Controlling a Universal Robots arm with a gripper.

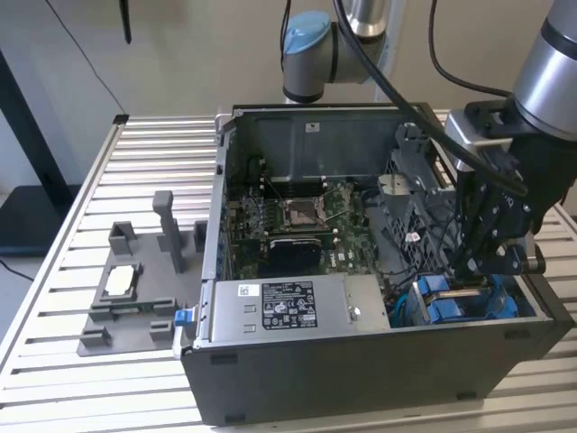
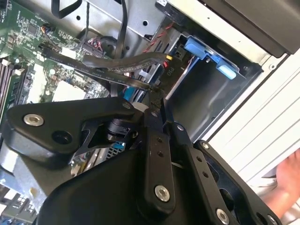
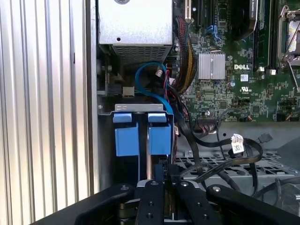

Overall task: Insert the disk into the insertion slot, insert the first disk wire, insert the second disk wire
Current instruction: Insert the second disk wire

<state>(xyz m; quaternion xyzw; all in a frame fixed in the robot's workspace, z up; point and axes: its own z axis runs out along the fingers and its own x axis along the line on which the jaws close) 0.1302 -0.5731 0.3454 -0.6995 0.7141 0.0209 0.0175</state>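
The disk's blue carrier (image 3: 161, 139) sits in the insertion slot (image 3: 140, 108), the grey metal cage in the corner of the black PC case (image 1: 379, 370). Its blue ends (image 1: 446, 309) show in the exterior view, and a blue tab (image 2: 206, 50) shows in the second wrist view. My gripper (image 1: 487, 266) hangs inside the case just over that cage. In the second wrist view its black fingers (image 2: 154, 136) close together on a flat black disk wire (image 2: 117, 75) at its end. The gripper (image 3: 162, 180) stands right behind the carrier ends.
A grey labelled power-supply box (image 1: 279, 305) lies along the case's front wall. The motherboard (image 1: 297, 221) fills the middle, with loose black wires (image 3: 234, 154) and a blue cable (image 3: 149, 89) near the cage. A grey fixture tray (image 1: 126, 302) stands on the slatted table at the exterior view's left.
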